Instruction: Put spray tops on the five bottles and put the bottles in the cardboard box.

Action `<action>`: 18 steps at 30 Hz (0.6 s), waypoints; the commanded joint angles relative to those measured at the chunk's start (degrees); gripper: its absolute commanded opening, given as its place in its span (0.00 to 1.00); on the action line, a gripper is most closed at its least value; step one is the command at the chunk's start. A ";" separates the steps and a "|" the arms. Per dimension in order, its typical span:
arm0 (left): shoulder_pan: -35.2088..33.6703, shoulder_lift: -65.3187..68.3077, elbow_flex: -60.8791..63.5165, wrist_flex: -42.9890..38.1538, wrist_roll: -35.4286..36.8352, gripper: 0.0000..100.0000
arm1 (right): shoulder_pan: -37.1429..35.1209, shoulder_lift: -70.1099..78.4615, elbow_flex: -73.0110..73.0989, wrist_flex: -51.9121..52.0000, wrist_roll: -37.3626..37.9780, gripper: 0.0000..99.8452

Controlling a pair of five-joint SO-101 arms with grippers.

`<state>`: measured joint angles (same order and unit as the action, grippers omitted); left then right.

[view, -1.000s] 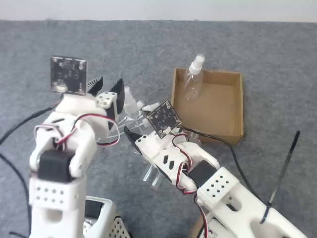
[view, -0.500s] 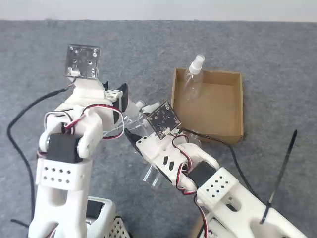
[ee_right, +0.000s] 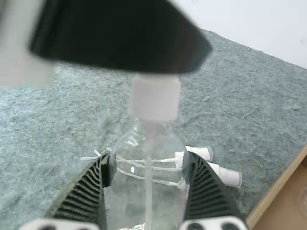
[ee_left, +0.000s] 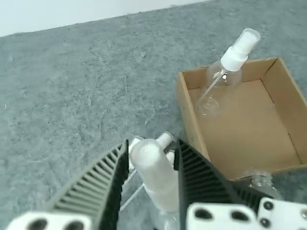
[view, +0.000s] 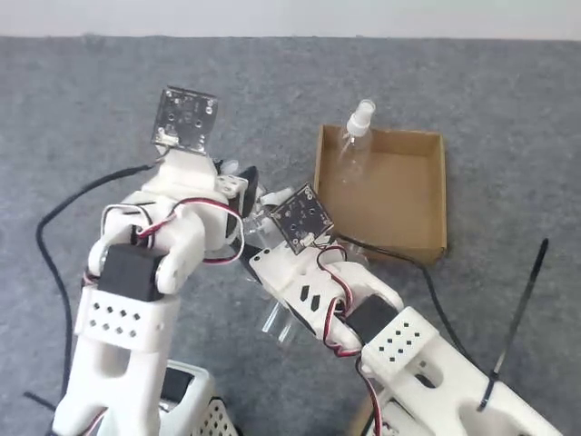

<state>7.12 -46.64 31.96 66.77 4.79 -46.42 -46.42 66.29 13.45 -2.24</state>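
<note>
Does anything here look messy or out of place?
Nothing looks broken or spilled. The one untidy spot: loose spray tops lie on their sides on the carpet, beside the cardboard box.

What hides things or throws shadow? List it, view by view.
High view: the right gripper covers most of the bottle. Right wrist view: the left gripper looms dark over the spray top. Left wrist view: faint shade inside the cardboard box; no hard shadows.

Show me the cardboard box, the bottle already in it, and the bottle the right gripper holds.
cardboard box (view: 399, 195), high view, a spray bottle inside.
capped bottle (ee_left: 216, 79), left wrist view, clear shoulder under its spray top.
gripped bottle (ee_right: 148, 165), right wrist view, clear body below the neck.
</note>
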 commanded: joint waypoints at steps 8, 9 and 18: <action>-11.96 -24.26 2.77 1.85 -1.05 0.15 | 2.24 -2.42 -3.69 3.38 -0.62 0.01; -11.96 -26.46 5.41 1.58 -2.29 0.15 | 3.30 -2.33 -5.54 4.97 -0.62 0.01; -2.55 -34.29 25.80 -2.64 -5.54 0.15 | 11.82 -0.22 -25.67 18.33 -0.70 0.01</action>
<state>-0.26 -79.16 54.55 66.42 0.66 -36.92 -46.42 49.76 30.07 -2.24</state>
